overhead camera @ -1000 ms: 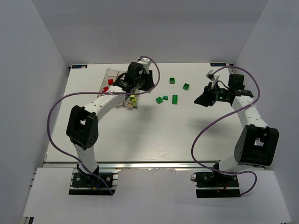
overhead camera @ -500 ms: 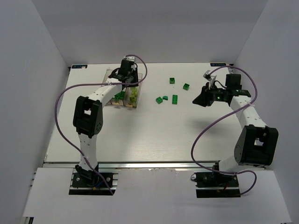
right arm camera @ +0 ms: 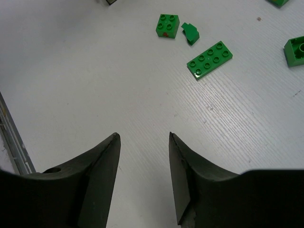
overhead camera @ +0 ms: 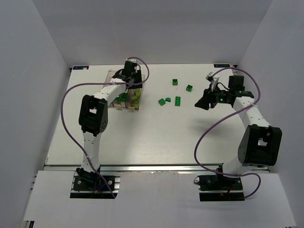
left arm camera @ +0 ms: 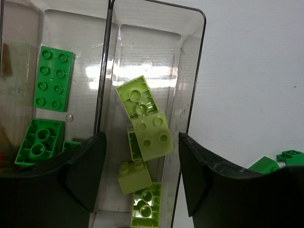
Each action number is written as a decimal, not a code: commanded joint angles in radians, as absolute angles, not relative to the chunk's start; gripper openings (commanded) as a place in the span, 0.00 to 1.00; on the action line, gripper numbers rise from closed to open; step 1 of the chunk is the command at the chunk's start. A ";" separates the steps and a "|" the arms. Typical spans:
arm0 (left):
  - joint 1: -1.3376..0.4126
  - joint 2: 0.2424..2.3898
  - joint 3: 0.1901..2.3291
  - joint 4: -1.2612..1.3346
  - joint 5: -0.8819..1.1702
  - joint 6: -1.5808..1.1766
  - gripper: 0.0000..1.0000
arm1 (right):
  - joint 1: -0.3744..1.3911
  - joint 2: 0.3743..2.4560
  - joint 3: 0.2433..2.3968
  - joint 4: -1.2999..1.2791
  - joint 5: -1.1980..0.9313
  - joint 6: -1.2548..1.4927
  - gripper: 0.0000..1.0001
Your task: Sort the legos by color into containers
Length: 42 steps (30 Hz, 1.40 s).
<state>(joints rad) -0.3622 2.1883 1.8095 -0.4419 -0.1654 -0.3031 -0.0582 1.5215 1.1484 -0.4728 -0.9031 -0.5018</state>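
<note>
Partway: pale yellow-green studded bricks (left arm camera: pixel 151 130) sit in the clear plastic bins (left arm camera: pixel 190 85), far left. Several dark green bricks (right arm camera: pixel 209 59) lie loose on the white tabletop (overhead camera: pixel 156 133). The left claw (left arm camera: pixel 141 166) and right claw (right arm camera: pixel 144 161) stand apart, empty.

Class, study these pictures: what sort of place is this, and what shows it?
Probably a robotics lab test cell: two robot arms bolted at the near edge of a white table, plain white walls closing it in, and green Lego bricks beside clear bins as sorting props.
</note>
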 commanded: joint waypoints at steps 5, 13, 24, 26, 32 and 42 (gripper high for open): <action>-0.362 2.090 1.839 -0.443 -0.163 -0.295 0.74 | -0.043 1.539 1.193 -0.495 -0.914 -0.535 0.57; -0.362 1.837 1.622 -0.327 -0.129 -0.353 0.98 | -0.002 1.555 1.273 -0.506 -0.821 -0.503 0.89; -0.360 1.318 1.111 -0.183 -0.098 -0.466 0.98 | 0.127 1.682 1.463 -0.541 -0.735 -0.465 0.89; -0.360 1.231 1.040 -0.172 -0.081 -0.501 0.98 | 0.138 1.715 1.526 -0.563 -0.724 -0.463 0.89; -0.360 1.037 0.898 -0.187 -0.097 -0.555 0.98 | 0.184 1.799 1.606 -0.588 -0.670 -0.424 0.79; -0.360 0.894 0.801 -0.255 -0.152 -0.604 0.98 | 0.264 1.916 1.735 -0.531 -0.407 -0.227 0.76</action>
<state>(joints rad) -0.3618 0.9329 0.8265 -0.2310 -0.1253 -0.5743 0.2455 1.8923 1.6646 -0.5697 -0.5213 -0.3336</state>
